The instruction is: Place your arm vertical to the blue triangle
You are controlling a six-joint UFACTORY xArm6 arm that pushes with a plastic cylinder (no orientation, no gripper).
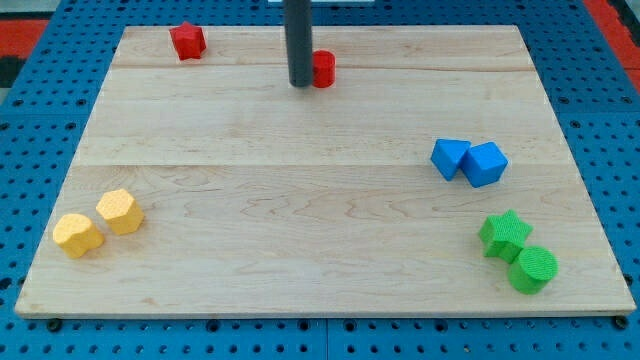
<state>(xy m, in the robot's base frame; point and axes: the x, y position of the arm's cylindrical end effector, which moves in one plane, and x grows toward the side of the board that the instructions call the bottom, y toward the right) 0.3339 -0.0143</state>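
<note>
green cylinder (533, 269) nearest; my tip (300, 86) seemingly touches red block (323, 69).

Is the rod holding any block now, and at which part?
Nothing is held. My tip stands beside the red block, at its left.

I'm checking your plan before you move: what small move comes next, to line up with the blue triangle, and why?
Probably slide my tip toward the view's right. It sits near the view's top, touching or just beside the red block, while the blue triangle lies far to the view's right, beside the blue block. That would bring me behind it.
</note>
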